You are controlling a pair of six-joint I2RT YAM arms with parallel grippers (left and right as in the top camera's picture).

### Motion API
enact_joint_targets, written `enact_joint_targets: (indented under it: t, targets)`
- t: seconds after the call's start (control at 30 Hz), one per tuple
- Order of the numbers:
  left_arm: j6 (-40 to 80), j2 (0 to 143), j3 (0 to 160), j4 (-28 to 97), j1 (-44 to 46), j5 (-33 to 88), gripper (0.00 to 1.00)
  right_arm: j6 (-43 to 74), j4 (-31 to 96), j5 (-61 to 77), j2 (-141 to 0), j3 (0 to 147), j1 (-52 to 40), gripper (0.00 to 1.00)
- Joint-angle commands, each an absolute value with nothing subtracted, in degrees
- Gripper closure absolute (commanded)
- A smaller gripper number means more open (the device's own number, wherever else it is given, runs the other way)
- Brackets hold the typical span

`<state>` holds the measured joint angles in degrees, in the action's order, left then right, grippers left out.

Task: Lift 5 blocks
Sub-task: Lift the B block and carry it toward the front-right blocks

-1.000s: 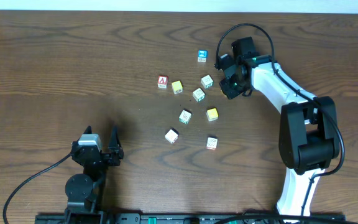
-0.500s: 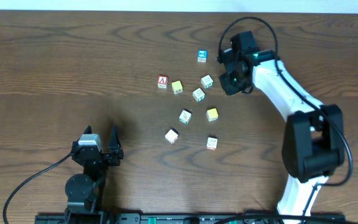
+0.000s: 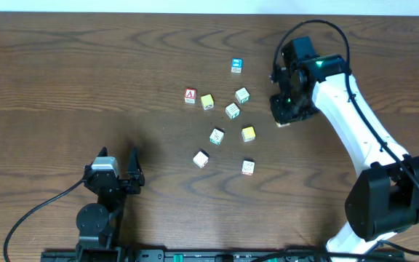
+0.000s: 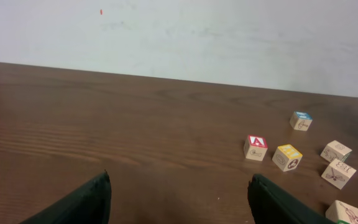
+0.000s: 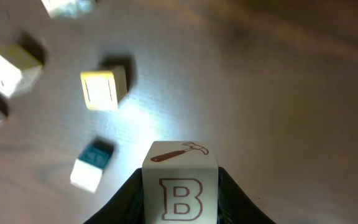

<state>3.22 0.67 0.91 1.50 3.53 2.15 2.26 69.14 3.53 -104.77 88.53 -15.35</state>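
Clamping the B block [image 5: 180, 180] in the right gripper [image 5: 180, 208], jaws closed against two opposite side faces, with the hammer face and the letter face turned toward the wrist camera. Judging it as lifted off the table [image 3: 64, 73], just right of the scatter.

Keeping the left gripper [image 4: 179, 186] near the front edge, jaws wide apart, gripping nothing, well apart from every cube.

Noting the other blocks lying loose mid-table:
- one yellow block [image 3: 248, 133] near the held one
- a second yellow block [image 3: 207, 101] just beside the red "A" cube [image 3: 190, 95]
- whitish ones between and below them
- the blue-faced cube [image 3: 236, 65] apart at the far side

Handling, as judgement only:
- Treating the blocks as light, stiff wooden cubes, not fragile, and unlikely to deform under a squeeze.
- Expecting the smooth printed faces to be a little slippery, so favouring a firm, centred pinch.
- Taking hold across two flat parallel sides, jaws square to the faces and low enough to cover most of each side.
- Avoiding corner or edge contact, which risks the cube twisting out.
- Allowing for small size and close neighbours by lining the jaws up with the open gaps before descending.
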Motion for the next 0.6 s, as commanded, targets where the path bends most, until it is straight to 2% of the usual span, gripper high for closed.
enact_joint_targets:
  t: [0.0,0.2,0.57]
  targets:
    - [3.73,0.23,0.23,4.08,3.29,0.38,0.29,4.58,71.05,3.05,-101.91,89.14,-16.16,0.98]
    - [3.73,0.23,0.23,4.08,3.29,0.38,0.29,6.39,71.85,1.3,-94.26,89.14,-18.17,0.99]
    - [3.73,0.23,0.23,4.08,3.29,0.38,0.29,11.27,81.95,-7.05,-69.63,89.01,-23.07,0.98]
